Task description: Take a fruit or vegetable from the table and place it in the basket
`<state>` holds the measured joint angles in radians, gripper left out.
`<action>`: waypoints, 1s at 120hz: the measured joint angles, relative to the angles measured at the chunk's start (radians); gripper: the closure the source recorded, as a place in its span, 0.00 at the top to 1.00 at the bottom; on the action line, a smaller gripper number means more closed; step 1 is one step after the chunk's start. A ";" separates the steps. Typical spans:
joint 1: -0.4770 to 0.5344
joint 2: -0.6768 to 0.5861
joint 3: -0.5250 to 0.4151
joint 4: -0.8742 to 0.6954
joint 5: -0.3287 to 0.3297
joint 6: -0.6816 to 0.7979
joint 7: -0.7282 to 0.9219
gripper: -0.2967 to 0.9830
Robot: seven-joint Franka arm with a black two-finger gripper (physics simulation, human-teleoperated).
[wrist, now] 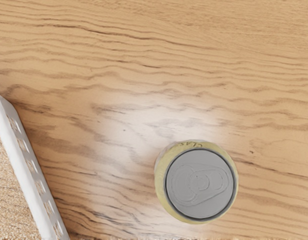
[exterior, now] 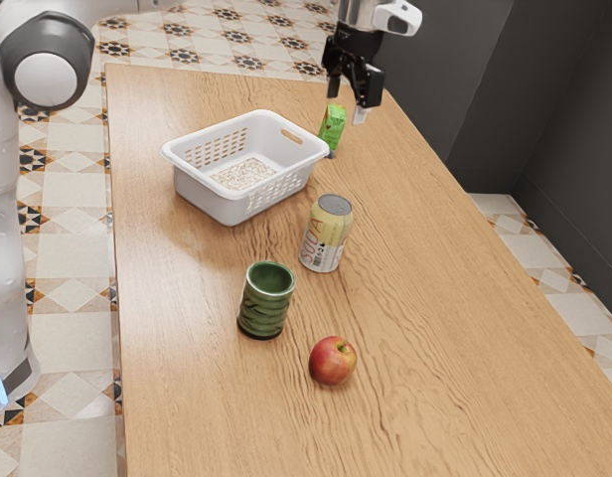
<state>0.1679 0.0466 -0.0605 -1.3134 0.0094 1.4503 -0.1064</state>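
Observation:
The gripper (exterior: 347, 103) hangs above the far part of the table in the exterior view, its two fingers apart with nothing between them. A red apple (exterior: 332, 361) lies on the table toward that view's lower edge, well away from the hand. The white basket (exterior: 203, 195) stands at the table's far left there, and pale speckled texture shows through its bottom. In the wrist view, part of the basket's rim (wrist: 25, 178) appears beside the bare wood.
A yellow soda can (exterior: 327, 234), also under the wrist camera as a can top (wrist: 200, 183), stands between basket and apple. A green ribbed cup (exterior: 265, 300) is near the apple. A green carton (exterior: 332, 126) stands beyond the can, close to the gripper in the exterior view.

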 joint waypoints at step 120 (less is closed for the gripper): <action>-0.334 0.167 -0.176 0.256 0.105 -0.168 -0.064 0.77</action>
<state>-0.1660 0.2131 -0.2367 -1.0572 0.1149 1.2824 -0.1706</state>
